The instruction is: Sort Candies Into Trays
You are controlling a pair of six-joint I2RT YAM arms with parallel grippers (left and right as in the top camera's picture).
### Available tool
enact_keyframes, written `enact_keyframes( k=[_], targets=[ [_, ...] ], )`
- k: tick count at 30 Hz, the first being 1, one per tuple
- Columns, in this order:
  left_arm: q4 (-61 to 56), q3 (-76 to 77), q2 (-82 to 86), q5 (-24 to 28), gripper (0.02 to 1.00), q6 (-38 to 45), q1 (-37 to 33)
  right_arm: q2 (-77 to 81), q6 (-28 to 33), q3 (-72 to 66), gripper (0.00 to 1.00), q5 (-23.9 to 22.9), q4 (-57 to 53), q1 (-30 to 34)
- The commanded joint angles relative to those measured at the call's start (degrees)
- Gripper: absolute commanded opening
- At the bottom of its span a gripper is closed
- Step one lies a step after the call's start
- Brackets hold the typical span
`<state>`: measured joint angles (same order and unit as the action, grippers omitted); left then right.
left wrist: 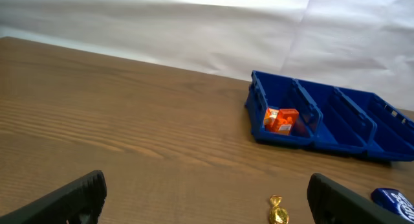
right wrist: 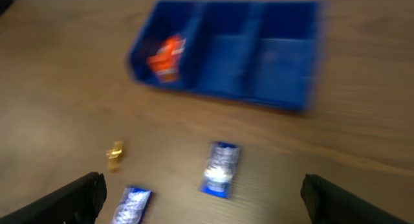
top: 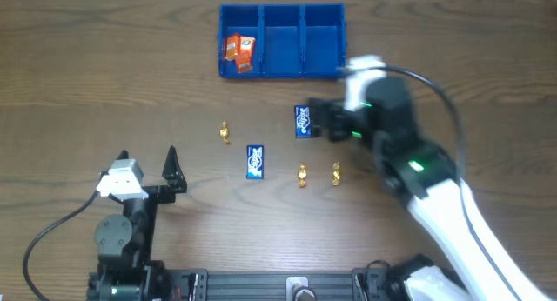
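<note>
A blue three-compartment tray [top: 281, 68] sits at the table's far middle, with orange candies [top: 240, 52] in its left compartment. Two blue-wrapped candies lie loose: one [top: 302, 121] below the tray, the other [top: 255, 162] nearer the front. Three gold candies [top: 225, 131] [top: 302, 175] [top: 336, 171] are scattered around them. My right gripper [top: 317, 120] hangs open just right of the upper blue candy [right wrist: 221, 169], which lies ahead of its spread fingers [right wrist: 77, 197]. My left gripper [top: 148, 166] stands open at the front left, holding nothing, facing the tray [left wrist: 336, 141] and a gold candy [left wrist: 278, 211].
Bare wood tabletop [top: 104, 75] stretches to the left of the tray and the candies. The tray's middle [top: 283, 42] and right [top: 323, 42] compartments hold nothing. A white wall [left wrist: 162, 23] stands behind the table's far edge.
</note>
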<state>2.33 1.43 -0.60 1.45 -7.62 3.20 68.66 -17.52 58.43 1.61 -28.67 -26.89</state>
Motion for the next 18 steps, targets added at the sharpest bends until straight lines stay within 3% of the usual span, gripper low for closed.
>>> enact_keyframes(
  k=[1, 10, 18],
  targets=[
    [2.16, -1.14, 0.31, -0.37, 0.998, 0.35, -0.28, 16.79, -11.89, 12.72, 0.998, -5.18, -9.66, -10.58],
    [2.16, -1.14, 0.31, -0.37, 0.998, 0.35, -0.28, 36.04, -28.81, 17.9, 0.996, -6.82, -16.11, -23.98],
    [2.16, -1.14, 0.31, -0.37, 0.998, 0.35, -0.28, 43.74, -38.03, 17.9, 0.998, -10.62, -16.74, -25.73]
  ],
)
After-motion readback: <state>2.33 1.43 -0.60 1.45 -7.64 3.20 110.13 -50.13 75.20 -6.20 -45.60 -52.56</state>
